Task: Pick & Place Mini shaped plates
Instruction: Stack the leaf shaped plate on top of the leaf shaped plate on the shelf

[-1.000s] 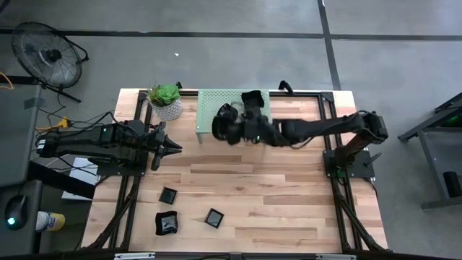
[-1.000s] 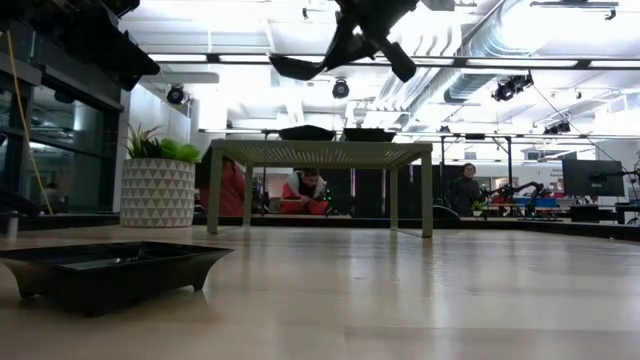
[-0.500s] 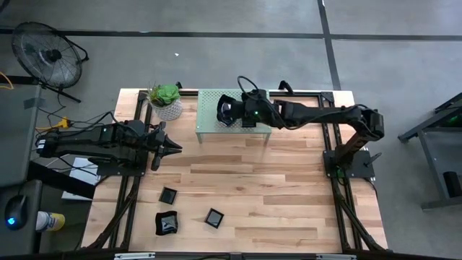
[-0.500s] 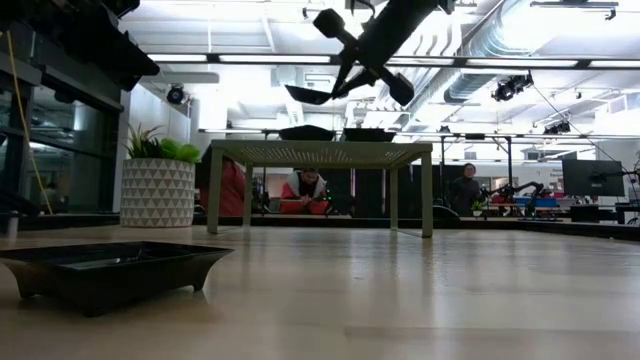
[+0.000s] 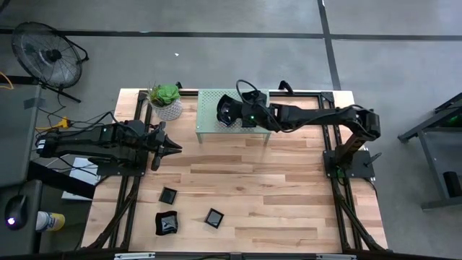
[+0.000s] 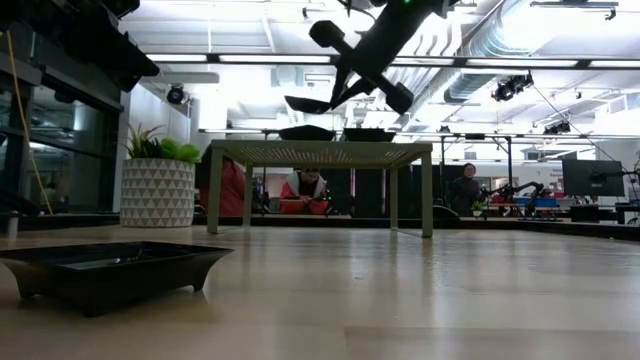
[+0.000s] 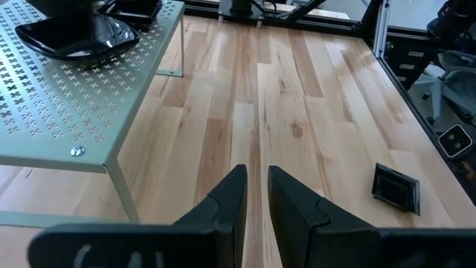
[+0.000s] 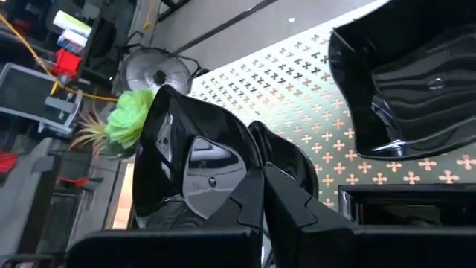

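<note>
A potted green plant stands on the wooden bench, beside a perforated pale-green stand; a floor fan sits off the bench.

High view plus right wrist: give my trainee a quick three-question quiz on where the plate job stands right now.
1. True or false: the right hand is shut on a mini plate above the green perforated stand.
2. How many mini plates lie on the wooden table in front of the stand, in the high view?
3. Multiple choice: where is the left hand?
A. Over the stand
B. Over the table's left side, holding nothing
C. Touching the potted plant

Key
1. True; the plate is pinched by its rim, with other plates already on the stand.
2. Three.
3. B.
</note>
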Controlling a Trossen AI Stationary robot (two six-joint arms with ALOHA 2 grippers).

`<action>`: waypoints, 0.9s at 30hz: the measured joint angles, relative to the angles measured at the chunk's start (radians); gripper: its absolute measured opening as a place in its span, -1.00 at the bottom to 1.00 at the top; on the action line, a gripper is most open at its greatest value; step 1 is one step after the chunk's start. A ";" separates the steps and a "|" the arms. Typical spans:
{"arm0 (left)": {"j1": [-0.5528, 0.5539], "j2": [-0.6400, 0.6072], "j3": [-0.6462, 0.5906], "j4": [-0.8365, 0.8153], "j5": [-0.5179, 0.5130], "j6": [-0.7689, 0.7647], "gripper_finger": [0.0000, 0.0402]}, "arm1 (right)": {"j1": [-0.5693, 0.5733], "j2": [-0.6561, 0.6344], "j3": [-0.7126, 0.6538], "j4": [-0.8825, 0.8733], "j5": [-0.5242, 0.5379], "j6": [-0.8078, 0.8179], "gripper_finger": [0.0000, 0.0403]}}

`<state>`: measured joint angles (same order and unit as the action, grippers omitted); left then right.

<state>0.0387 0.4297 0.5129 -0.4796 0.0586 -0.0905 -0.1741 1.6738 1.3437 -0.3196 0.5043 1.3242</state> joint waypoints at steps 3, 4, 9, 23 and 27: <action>0.000 0.000 0.000 -0.002 0.000 -0.003 -0.73 | 0.000 0.003 0.000 -0.016 0.000 0.004 -1.00; 0.000 0.000 0.000 -0.002 0.000 -0.004 -0.73 | 0.000 0.004 0.000 -0.017 0.001 0.009 -1.00; 0.000 0.000 0.000 -0.002 0.001 -0.005 -0.73 | 0.000 0.007 0.000 -0.025 -0.013 0.026 -1.00; 0.000 0.000 0.000 -0.001 0.002 -0.005 -0.73 | -0.011 0.006 0.019 -0.059 -0.080 0.052 -1.00; 0.000 0.000 0.000 -0.001 0.002 -0.005 -0.73 | -0.016 0.007 0.018 -0.068 -0.094 0.038 -1.00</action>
<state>0.0387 0.4297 0.5125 -0.4808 0.0605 -0.0952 -0.1898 1.6812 1.3622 -0.3878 0.4107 1.3625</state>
